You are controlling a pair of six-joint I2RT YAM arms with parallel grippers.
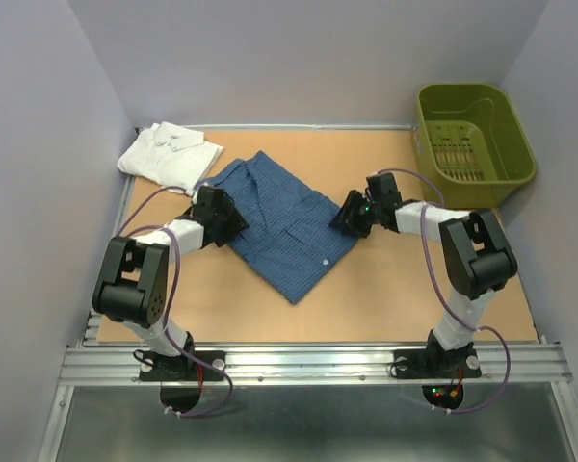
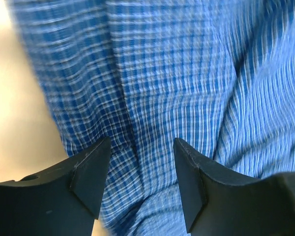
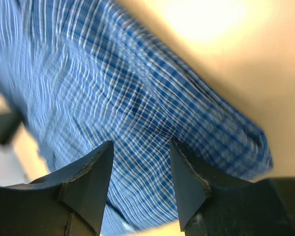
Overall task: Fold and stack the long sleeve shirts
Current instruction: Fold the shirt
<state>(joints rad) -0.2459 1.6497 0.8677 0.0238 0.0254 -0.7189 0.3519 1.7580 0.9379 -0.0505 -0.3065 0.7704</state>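
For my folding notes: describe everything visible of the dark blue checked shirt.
The blue shirt is cloth with a fine white check, partly folded into a rectangle, turned diagonally, flat on the brown table. A white button shows near one edge. The left tool and right tool stand open at its opposite sides.

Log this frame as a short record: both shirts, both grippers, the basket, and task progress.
blue checked shirt: lies partly folded mid-table, between the two arms
white shirt: folded at the far-left corner, not stacked on the blue one
left gripper: open, low over the blue shirt's left edge
right gripper: open, low over the blue shirt's right edge
green basket: far-right corner, appears empty
progress: folding under way, stacking not yet done
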